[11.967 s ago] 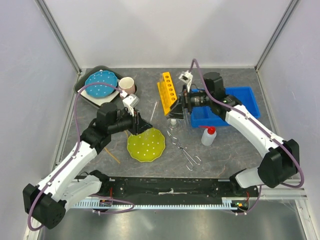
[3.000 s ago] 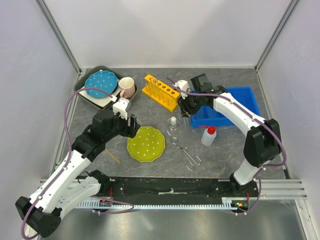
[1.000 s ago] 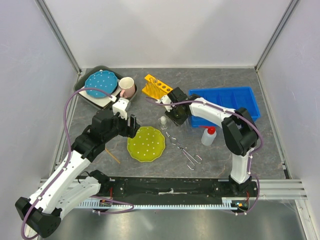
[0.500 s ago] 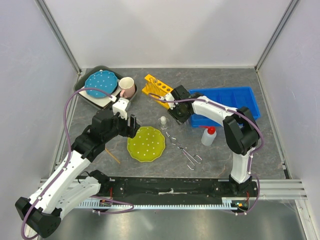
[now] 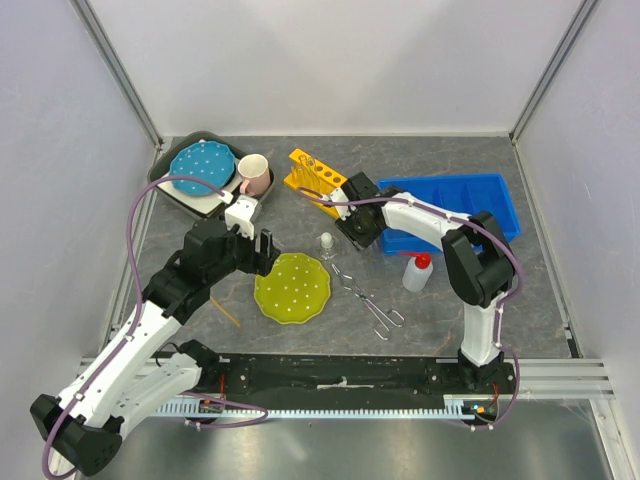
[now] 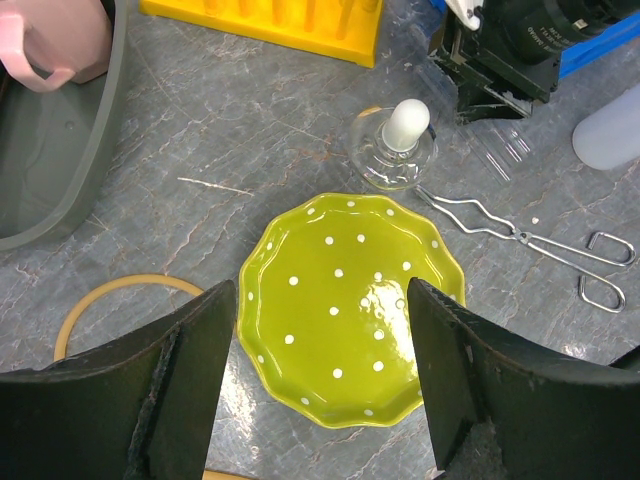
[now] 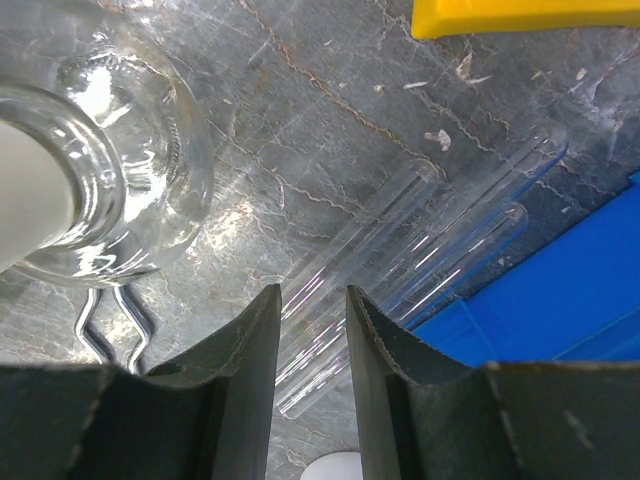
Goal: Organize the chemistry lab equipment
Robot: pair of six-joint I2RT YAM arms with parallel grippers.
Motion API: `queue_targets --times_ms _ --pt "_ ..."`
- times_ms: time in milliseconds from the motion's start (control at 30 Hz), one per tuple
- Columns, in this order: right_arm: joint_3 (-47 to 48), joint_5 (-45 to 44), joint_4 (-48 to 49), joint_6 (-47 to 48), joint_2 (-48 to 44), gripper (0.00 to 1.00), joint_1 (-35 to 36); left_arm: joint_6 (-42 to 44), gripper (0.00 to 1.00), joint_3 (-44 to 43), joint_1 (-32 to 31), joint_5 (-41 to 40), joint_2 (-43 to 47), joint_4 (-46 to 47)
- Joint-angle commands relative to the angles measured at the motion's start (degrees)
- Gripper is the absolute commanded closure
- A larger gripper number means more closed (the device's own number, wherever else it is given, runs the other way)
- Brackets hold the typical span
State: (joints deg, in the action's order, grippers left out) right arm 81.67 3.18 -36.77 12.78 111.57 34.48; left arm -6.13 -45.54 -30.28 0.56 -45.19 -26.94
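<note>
Grey marbled worktop (image 5: 450, 300) is carrying everything here. Up top, the left fingers (image 6: 150, 400) are hanging wide open over the green dotted plate (image 6: 340, 310). Meanwhile the right fingers (image 7: 200, 420) are sitting low with a narrow gap around the near ends of the clear tubes (image 7: 400, 230); can't tell if they're actually pinching. Those are lying flat at 3 o'clock of the flask (image 6: 395, 150), just beside the blue tray (image 7: 560, 290). From the flask, the yellow rack (image 5: 318, 180) is standing at 12 o'clock, with the tongs (image 6: 520, 240) lying at 5 and the squeeze bottle (image 5: 417, 272) standing at 4.

1. The desk (image 6: 200, 150) looks like matt, grey, veined stone.
2. The plate (image 6: 350, 305) is glossy glazed ceramic.
3. The flask (image 7: 150, 150) and tubes (image 7: 395, 215) look like clear, shiny glass.
4. The tongs (image 6: 515, 237) are bright metal wire.
5. The rack (image 6: 270, 18) is smooth yellow plastic.
</note>
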Motion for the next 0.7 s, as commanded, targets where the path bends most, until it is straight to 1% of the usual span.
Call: queue_targets --times_ms 0,200,667 --pt "-0.4 0.7 1.4 -1.2 1.5 0.60 -0.1 2.3 0.23 0.2 0.1 1.0 0.8 2.0" --pt "-0.5 0.1 1.6 -1.3 2.1 0.60 -0.2 2.3 0.23 0.2 0.1 1.0 0.9 2.1" --pt "-0.6 1.7 2.1 -2.6 4.2 0.61 -0.2 2.4 0.23 0.2 0.1 0.9 0.9 2.0"
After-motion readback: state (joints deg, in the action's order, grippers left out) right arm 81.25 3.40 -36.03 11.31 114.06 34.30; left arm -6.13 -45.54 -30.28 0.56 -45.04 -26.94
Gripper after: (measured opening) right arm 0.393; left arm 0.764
